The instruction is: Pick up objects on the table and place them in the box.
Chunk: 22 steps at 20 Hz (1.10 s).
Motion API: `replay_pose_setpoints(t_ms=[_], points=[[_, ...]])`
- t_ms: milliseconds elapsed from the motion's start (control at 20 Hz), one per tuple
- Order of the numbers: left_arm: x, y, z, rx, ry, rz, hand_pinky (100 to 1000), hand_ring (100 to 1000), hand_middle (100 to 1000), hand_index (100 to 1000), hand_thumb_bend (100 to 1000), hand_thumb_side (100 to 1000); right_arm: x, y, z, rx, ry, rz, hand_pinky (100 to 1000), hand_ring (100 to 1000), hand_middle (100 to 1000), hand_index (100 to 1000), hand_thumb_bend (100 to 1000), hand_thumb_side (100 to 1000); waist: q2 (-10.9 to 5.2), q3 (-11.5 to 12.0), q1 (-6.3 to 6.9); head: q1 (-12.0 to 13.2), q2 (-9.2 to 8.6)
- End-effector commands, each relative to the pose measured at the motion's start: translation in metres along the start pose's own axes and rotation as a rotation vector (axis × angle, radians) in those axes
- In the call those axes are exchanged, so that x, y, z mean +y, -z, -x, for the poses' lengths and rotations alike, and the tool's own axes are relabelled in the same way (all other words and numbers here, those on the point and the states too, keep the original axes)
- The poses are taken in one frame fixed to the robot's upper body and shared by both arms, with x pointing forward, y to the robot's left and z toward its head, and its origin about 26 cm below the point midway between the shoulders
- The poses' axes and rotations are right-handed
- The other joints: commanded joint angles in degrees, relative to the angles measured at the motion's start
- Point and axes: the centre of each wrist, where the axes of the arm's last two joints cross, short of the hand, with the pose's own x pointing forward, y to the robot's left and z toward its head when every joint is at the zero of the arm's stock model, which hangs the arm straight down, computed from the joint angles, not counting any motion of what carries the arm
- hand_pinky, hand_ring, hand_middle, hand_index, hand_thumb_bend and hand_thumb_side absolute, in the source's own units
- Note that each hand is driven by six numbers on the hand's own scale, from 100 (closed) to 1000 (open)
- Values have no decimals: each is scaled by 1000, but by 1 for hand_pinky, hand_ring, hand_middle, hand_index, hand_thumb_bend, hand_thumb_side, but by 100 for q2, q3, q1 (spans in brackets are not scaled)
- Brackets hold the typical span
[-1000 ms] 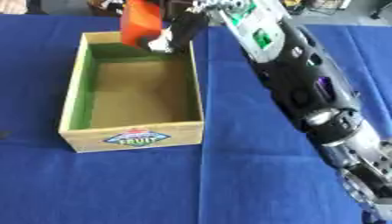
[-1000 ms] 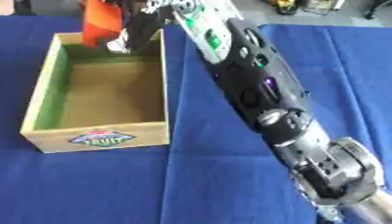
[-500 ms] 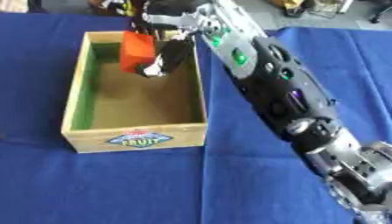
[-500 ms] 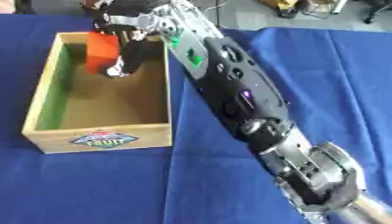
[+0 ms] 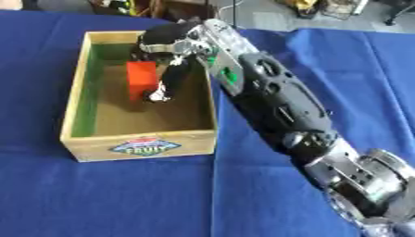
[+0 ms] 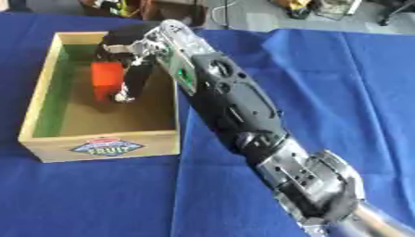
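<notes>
Right hand (image 5: 168,51) reaches into the wooden fruit box (image 5: 77,111), fingers curled around the orange block (image 5: 141,80) just beneath it; I'd lower to the floor, then uncurl.

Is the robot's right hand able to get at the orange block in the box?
Yes, it looks so: the right hand is already down inside the box, fingers curled round the orange block, with nothing in between.
</notes>
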Motion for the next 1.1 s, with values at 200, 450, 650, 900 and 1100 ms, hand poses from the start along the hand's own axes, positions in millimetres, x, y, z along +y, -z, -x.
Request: replay_pose_setpoints(t_ms=[200, 450, 650, 900, 1100], points=[[1, 3, -7, -25, 5, 16, 632, 875, 814, 745, 100, 1000, -16, -1, -6, -63, -75, -43, 729, 814, 722, 785, 100, 526, -112, -4, 53, -33, -48], [1, 3, -7, -23, 5, 18, 632, 875, 814, 745, 100, 1000, -23, -6, -7, -81, -110, -56, 798, 892, 832, 917, 363, 772, -121, -17, 64, -27, -42], [1, 3, -7, -21, 4, 19, 632, 876, 814, 745, 100, 1000, -29, -12, -7, -48, -153, -34, 822, 916, 865, 958, 495, 816, -131, -27, 68, -19, -41], [1, 2, -6, -19, 3, 17, 633, 876, 814, 745, 100, 1000, -27, -14, -5, -29, -164, -8, 825, 916, 869, 959, 483, 818, -136, -39, 81, -9, -34], [2, 2, -6, -17, 4, 12, 633, 876, 814, 745, 100, 1000, -41, -33, -3, -33, -137, 118, 823, 908, 850, 949, 369, 811, -152, -93, 112, 37, -1]])
